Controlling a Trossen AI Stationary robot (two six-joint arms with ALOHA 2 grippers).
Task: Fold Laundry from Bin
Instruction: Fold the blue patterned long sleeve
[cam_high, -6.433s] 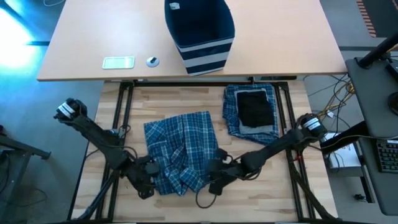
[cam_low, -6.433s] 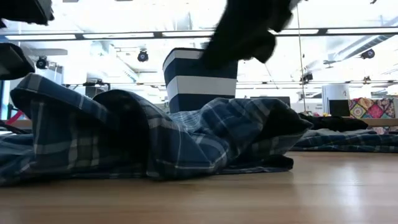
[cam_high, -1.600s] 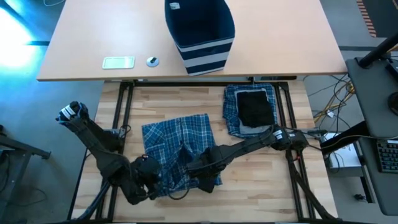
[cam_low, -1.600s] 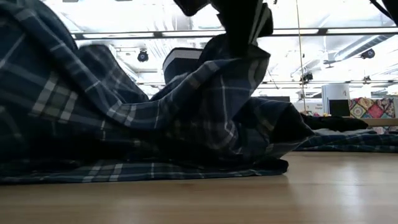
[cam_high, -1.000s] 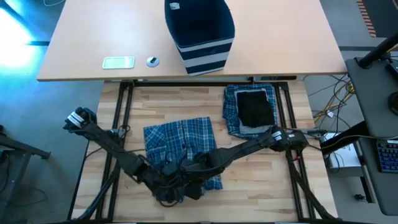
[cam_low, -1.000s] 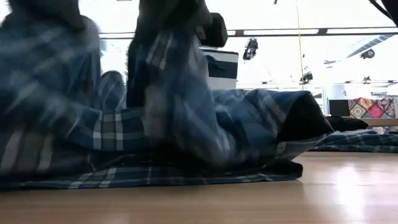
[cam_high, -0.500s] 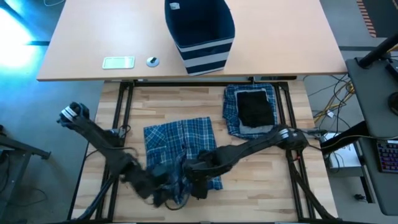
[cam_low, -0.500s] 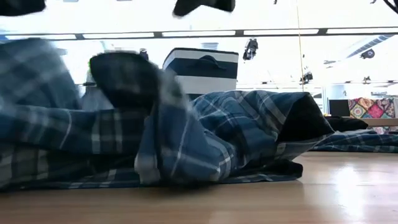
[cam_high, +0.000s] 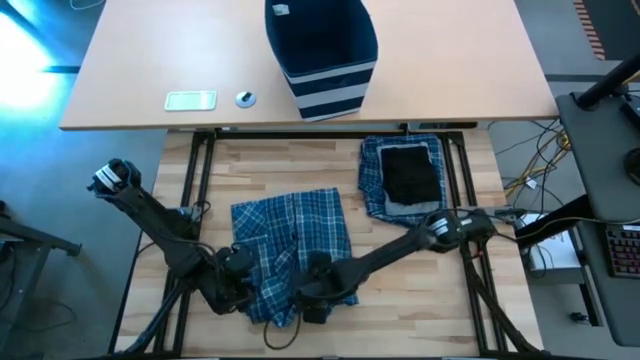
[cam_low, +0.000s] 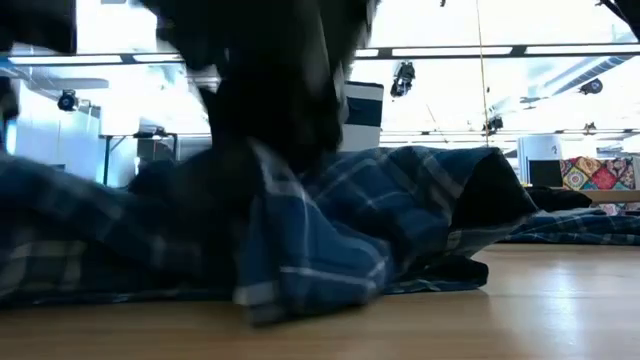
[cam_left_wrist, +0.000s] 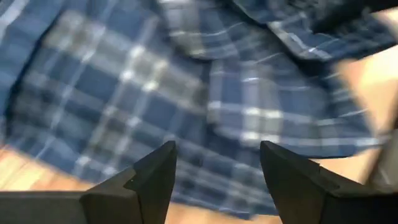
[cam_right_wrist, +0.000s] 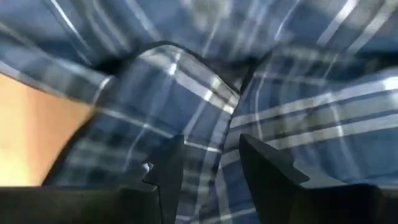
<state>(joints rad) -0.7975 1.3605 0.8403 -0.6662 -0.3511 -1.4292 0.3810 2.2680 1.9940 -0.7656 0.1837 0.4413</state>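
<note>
Blue-and-white plaid cloth, a soft garment (cam_high: 290, 240) from the laundry, lies spread on the pale wooden slatted table (cam_high: 420, 290), roughly in its middle, with its near edge now doubled back towards the far side. A second ago both grippers were bunched together over that near edge with the cloth lifted between them; now they have parted but the cloth is still bunched up. The left gripper (cam_high: 243, 283) sits at the garment's near left corner, fingers (cam_left_wrist: 155, 177) spread with nothing between them. The right gripper (cam_high: 312, 298) hovers at the near edge, its fingers (cam_right_wrist: 166, 174) apart over a plaid fold, not pinching it. I judge this fold as just released, so the next step is likely smoothing or another fold.

The garment's long axis runs from near to far, pointing towards the navy fabric bin with pale stripes (cam_high: 321, 55) on the tan desk beyond. To its right lies a finished stack: a black piece (cam_high: 411, 172) on folded plaid (cam_high: 374, 185)
</note>
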